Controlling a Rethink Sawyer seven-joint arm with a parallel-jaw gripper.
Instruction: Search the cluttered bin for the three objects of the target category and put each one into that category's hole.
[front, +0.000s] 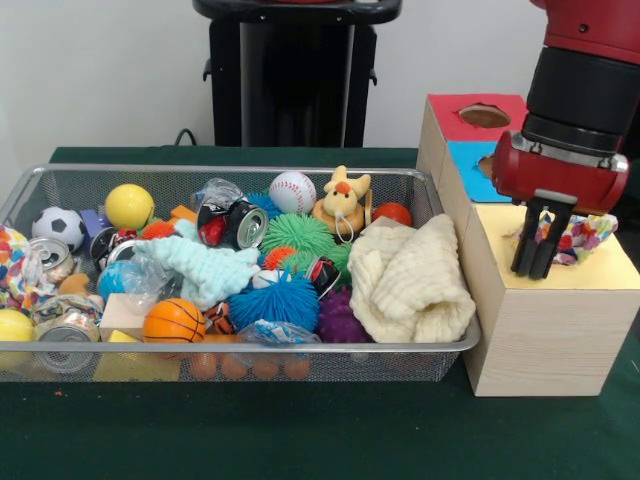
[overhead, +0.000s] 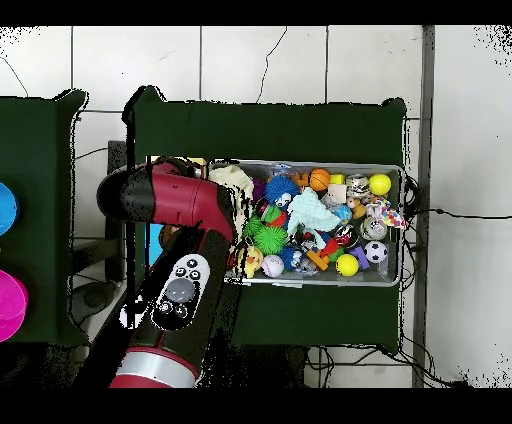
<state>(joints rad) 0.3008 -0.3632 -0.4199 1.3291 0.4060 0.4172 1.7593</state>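
Note:
The wire-mesh bin (front: 250, 171) fills the left and middle of the table and also shows in the overhead view (overhead: 401, 230). My gripper (front: 535, 271) hangs over the yellow-topped box (front: 612, 272) to the right of the bin. Its fingers stand close together. A polka-dot cloth (front: 588, 236) shows between them and on both sides, bunched on the yellow top. The hole is hidden under that cloth. A second polka-dot cloth (front: 14, 268) lies at the bin's left end and also shows in the overhead view (overhead: 388, 213). I see no third one.
Behind the yellow box stand the blue-topped box (front: 462, 168) and the red-topped box (front: 448, 108), whose hole (front: 484, 115) shows. A cream waffle cloth (front: 415, 275) fills the bin's right end. A mint fuzzy cloth (front: 205, 266), balls and cans crowd the rest.

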